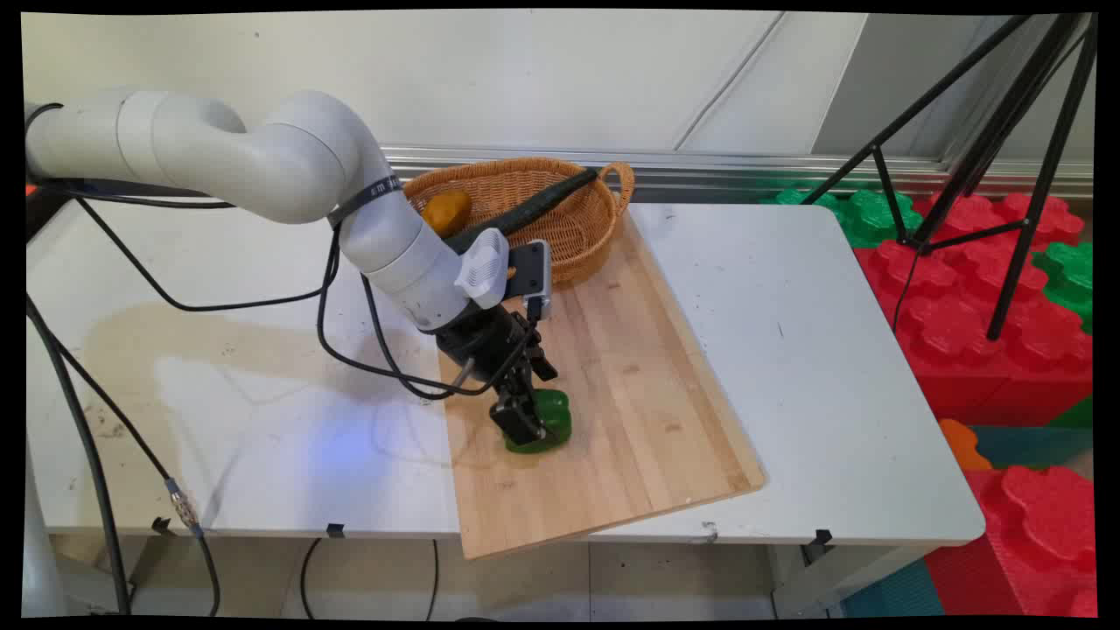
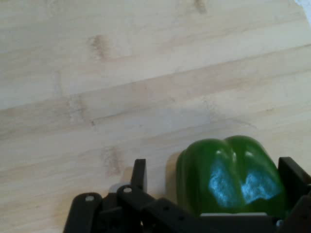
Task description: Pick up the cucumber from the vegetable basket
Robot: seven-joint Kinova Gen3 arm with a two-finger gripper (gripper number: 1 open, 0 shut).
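I have the gripper (image 1: 525,418) down over the green pepper (image 1: 547,420) on the wooden board (image 1: 630,385), fingers spread either side, not clamped. I'd centre before squeezing; it's round and slippery.

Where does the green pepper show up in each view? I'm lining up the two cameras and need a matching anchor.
Main view: the green pepper sits on the wooden board, left of the board's middle, right under the tool.
Hand view: the green pepper fills the lower right, between the tool's fingers, on the wooden board.
Shared landmark: the board's pale wood grain around the pepper.
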